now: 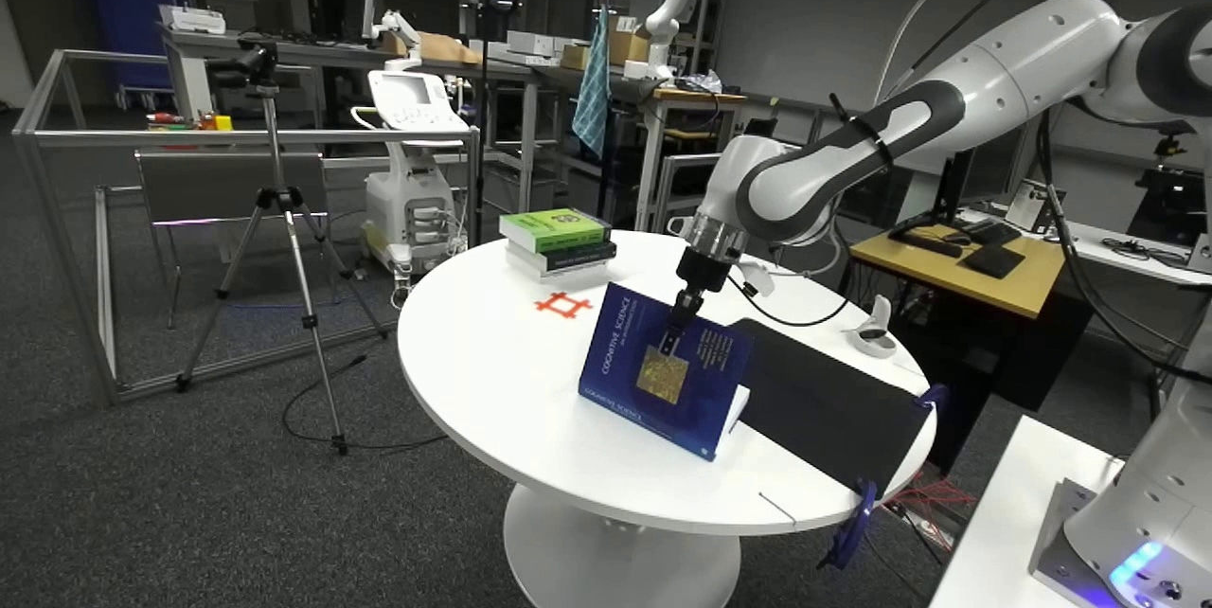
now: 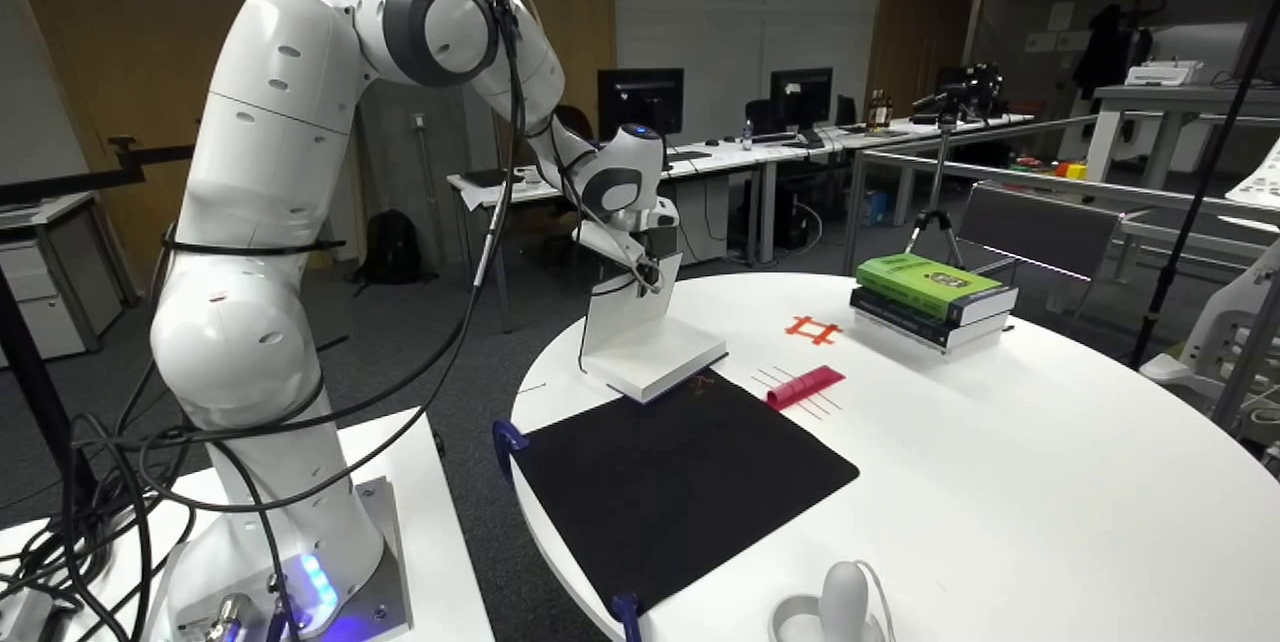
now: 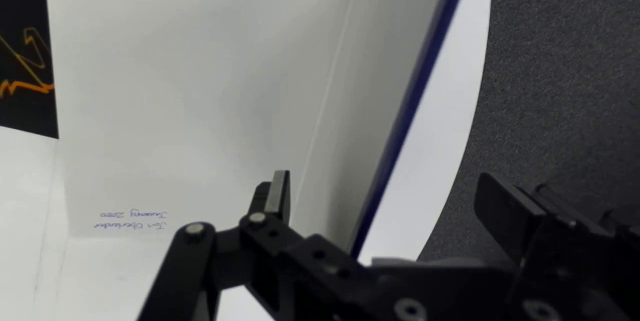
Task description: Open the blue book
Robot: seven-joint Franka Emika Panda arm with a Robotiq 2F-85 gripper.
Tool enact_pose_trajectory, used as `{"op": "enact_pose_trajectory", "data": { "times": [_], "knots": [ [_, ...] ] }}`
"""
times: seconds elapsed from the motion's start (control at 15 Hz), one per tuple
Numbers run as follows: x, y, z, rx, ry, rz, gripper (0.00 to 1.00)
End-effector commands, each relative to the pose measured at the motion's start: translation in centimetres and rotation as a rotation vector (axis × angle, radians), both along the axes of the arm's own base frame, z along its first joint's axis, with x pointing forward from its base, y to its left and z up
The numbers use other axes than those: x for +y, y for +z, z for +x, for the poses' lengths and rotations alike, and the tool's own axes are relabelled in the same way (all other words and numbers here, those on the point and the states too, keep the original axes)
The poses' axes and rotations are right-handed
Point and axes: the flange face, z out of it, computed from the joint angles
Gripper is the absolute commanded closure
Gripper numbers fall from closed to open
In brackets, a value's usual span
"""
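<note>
Two black fingers (image 3: 505, 216) of the hand (image 3: 384, 181) stand spread wide, with the raised front cover (image 1: 701, 400) of the blue book (image 2: 645, 352) between them. In the wrist view, one finger is over the white inner side of the book, while its opposite is past the cover's dark blue edge, towards the grey floor (image 3: 560, 71). Room shows on both sides of that edge, so the cover is not gripped; whether either finger brushes it, I cannot tell. In an exterior view, the tip of one finger lies in front of the printed outer face, at the top of the yellowish square picture (image 1: 663, 381).

The book is on the round white desk (image 1: 492, 362), at the edge of the black mat (image 2: 680, 492). Its white pages (image 2: 660, 357) lie flat and the cover rises steeply from the spine side. Two lines of handwriting (image 3: 132, 220) show near a corner of the page, upside down in the wrist view. Well apart from the hand, a book stack (image 2: 935, 307) topped with a green cover rests on the desk.
</note>
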Motion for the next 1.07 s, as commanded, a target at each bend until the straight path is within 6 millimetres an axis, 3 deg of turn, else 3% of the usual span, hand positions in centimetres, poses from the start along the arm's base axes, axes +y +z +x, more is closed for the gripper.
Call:
{"op": "enact_pose_trajectory", "data": {
  "times": [0.0,1.0],
  "knots": [
    [1.5,1.5,-3.4,-0.063,0.034,-0.021,0.00],
    [5.8,3.0,-10.4,-0.182,0.164,-0.046,0.00]
  ]
}}
